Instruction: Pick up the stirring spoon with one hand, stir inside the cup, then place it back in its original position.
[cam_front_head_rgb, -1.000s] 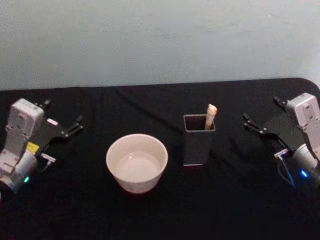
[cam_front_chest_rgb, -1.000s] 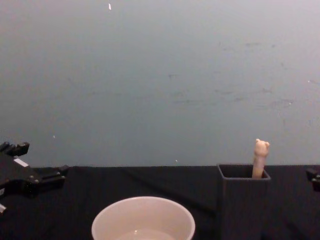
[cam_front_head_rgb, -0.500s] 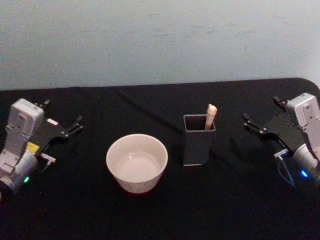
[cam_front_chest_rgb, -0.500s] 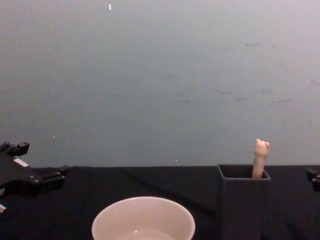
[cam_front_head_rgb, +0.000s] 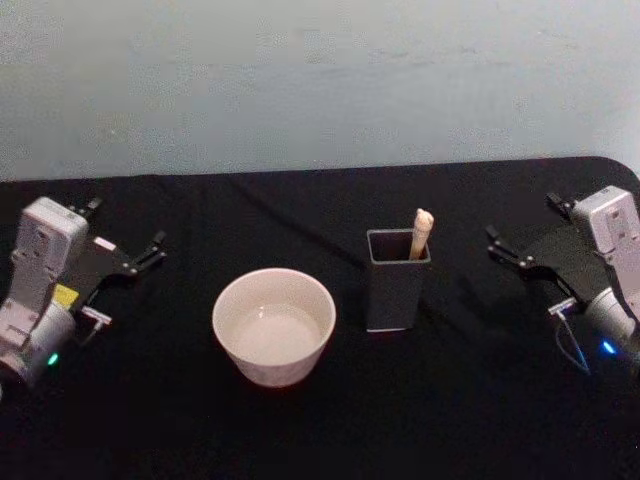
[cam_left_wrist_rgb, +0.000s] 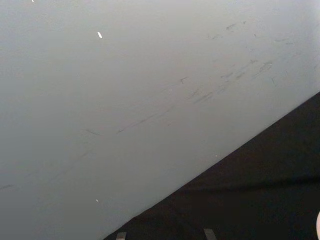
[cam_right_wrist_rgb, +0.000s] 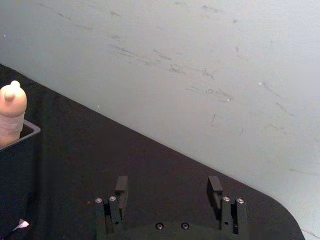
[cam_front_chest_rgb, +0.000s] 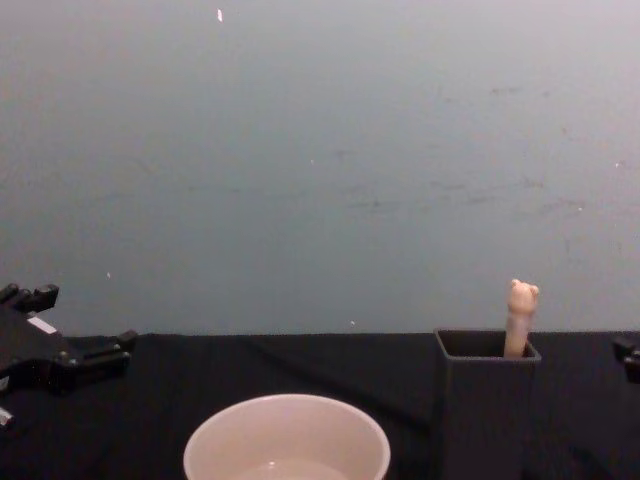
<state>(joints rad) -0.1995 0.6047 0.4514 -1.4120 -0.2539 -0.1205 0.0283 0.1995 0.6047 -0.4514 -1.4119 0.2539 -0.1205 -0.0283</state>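
The stirring spoon (cam_front_head_rgb: 421, 233) stands in the dark grey square holder (cam_front_head_rgb: 397, 281), its original position; only the cream handle with the bear head (cam_front_chest_rgb: 521, 312) sticks out above the rim. The off-white cup (cam_front_head_rgb: 274, 325) sits just left of the holder. My left gripper (cam_front_head_rgb: 125, 225) rests open at the table's left side, well away from the cup. At the right side my right gripper (cam_front_head_rgb: 522, 218) is open too, with nothing between its fingers (cam_right_wrist_rgb: 121, 185). It points towards the wall, past the holder (cam_right_wrist_rgb: 14, 165) and the spoon handle (cam_right_wrist_rgb: 11, 113).
A black cloth (cam_front_head_rgb: 330, 420) covers the table, and a pale wall (cam_front_head_rgb: 320, 80) rises behind it. The table's rounded far right corner (cam_front_head_rgb: 615, 165) lies just beyond the right gripper. Bare cloth separates each gripper from the cup and the holder.
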